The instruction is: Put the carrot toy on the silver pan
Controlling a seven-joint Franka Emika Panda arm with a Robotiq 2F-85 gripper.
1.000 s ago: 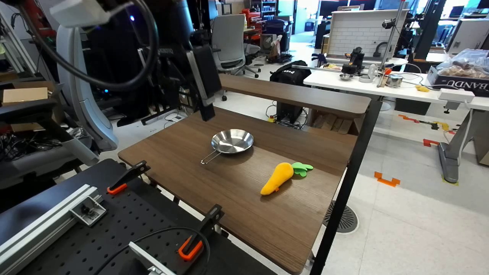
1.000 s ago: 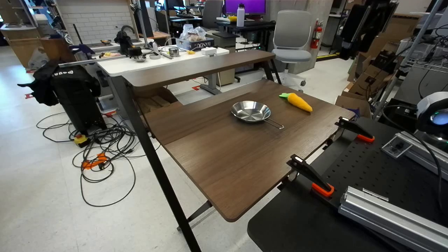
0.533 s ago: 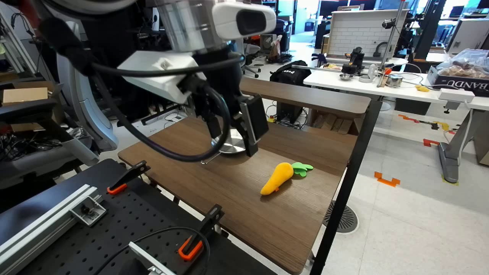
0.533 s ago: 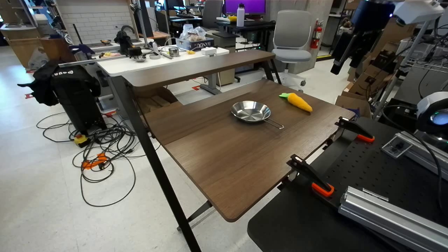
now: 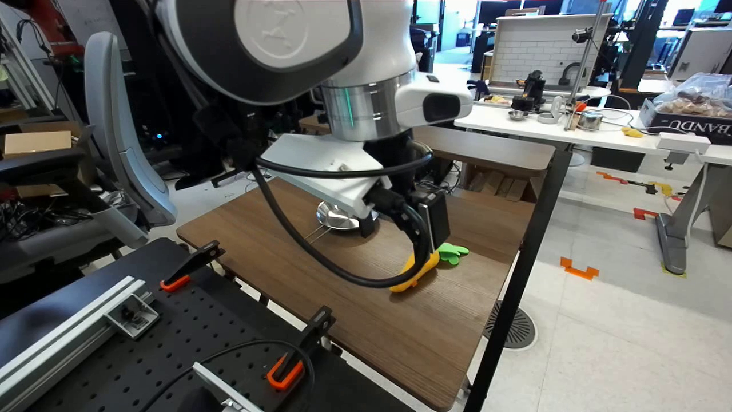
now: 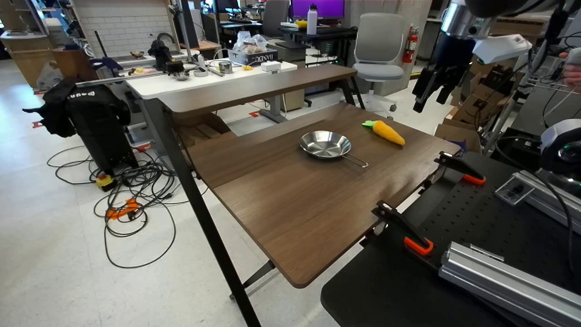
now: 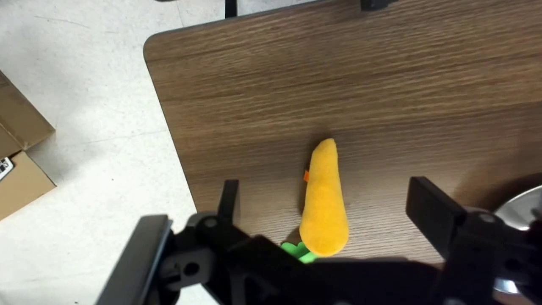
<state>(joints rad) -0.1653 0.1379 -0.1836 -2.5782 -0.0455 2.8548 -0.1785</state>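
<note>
The gripper [image 6: 430, 102] hangs spread and empty, higher than the plush toy carrot [image 7: 325, 203], which lies between the two fingers in the wrist view and should prove light, soft and hardly slippery, best pinched across its thick orange middle.

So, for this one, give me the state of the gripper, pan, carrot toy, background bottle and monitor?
Gripper: open, holding nothing.
Silver pan: right side up, nothing in it.
Carrot toy: lying on the table, outside the pan.
Bottle: upright, capped.
Monitor: on, screen purple.
</note>
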